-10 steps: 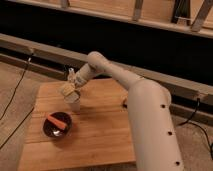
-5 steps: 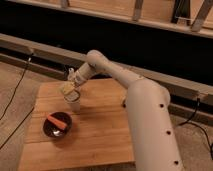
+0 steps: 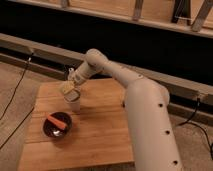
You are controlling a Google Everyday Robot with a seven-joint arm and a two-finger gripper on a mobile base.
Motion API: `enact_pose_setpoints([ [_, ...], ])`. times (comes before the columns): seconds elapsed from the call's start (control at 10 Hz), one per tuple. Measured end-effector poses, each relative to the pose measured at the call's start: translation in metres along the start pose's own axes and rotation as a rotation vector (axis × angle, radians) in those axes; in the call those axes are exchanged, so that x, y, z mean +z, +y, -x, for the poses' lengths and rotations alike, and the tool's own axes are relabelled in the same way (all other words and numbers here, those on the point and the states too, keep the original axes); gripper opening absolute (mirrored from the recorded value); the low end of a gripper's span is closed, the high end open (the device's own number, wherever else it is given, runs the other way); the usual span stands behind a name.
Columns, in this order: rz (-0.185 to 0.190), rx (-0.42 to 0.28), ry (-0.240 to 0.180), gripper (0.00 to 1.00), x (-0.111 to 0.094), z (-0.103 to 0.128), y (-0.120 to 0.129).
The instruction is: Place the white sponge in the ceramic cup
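Hardly anything has shifted since the earlier views: the long white robot arm (image 3: 142, 102) keeps the same reach over the light wooden slatted table (image 3: 102, 137), and its gripper (image 3: 74, 84) hangs where it did, near the table's far left part. The pale cream-white soft sponge block (image 3: 68, 90) is right at the gripper's tip, at about seven o'clock from it and touching or nearly touching it. It is up off the wood and sits over the mouth of the small whitish tapered ceramic cup (image 3: 75, 104), which stands upright at six o'clock from the sponge. Whether the gripper is clamped on the sponge or has let it go cannot be told from this view, nor whether the block rests on the cup's rim or hangs just above it. The step in hand looks like the release over the cup, so the task seems close to its end. The next move would need the sponge to drop or be nudged fully inside. Since the block appears about as wide as the cup, it may perch on the rim and need a gentle downward press before the arm lifts straight away. A dark round bowl (image 3: 46, 131) holding an orange piece (image 3: 58, 120) stands at seven o'clock from the cup, near but apart.
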Motion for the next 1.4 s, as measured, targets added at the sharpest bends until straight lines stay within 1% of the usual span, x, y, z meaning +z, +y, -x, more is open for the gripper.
enact_pose_setpoints([
  [0.5, -0.005, -0.012, 0.012, 0.8, -0.004, 0.0, 0.001],
  [0.6, -0.008, -0.016, 0.019, 0.8, -0.006, 0.001, 0.002],
  [0.7, -0.014, -0.029, 0.038, 0.8, -0.011, 0.003, 0.006],
  [1.4, -0.016, -0.029, 0.04, 0.8, -0.012, 0.003, 0.006],
])
